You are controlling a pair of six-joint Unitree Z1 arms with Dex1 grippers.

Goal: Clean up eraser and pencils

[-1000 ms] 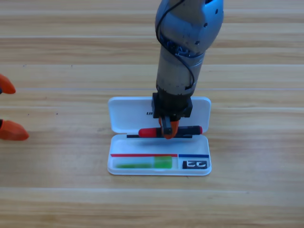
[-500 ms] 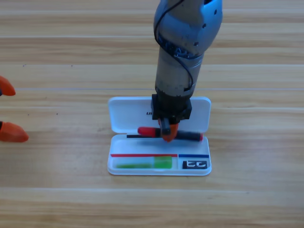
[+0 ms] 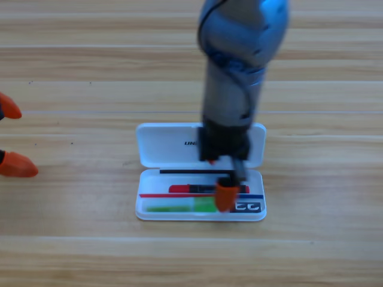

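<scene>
Fingers: I can't tell whether my right gripper [image 3: 228,190] still pinches the red marker [image 3: 190,189].
Position: over the case [image 3: 157,146] tray.
Care: I'd release low, marker flat.
Left gripper [image 3: 11,139]: parked well left.

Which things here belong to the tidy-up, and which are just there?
Part of the job:
- red-capped marker, lying in the white case
- green pencil, in the case's front slot
- eraser, front right compartment
- right claw, down over the case

Just there:
- left claw, waiting at the left edge
- wooden table
</scene>
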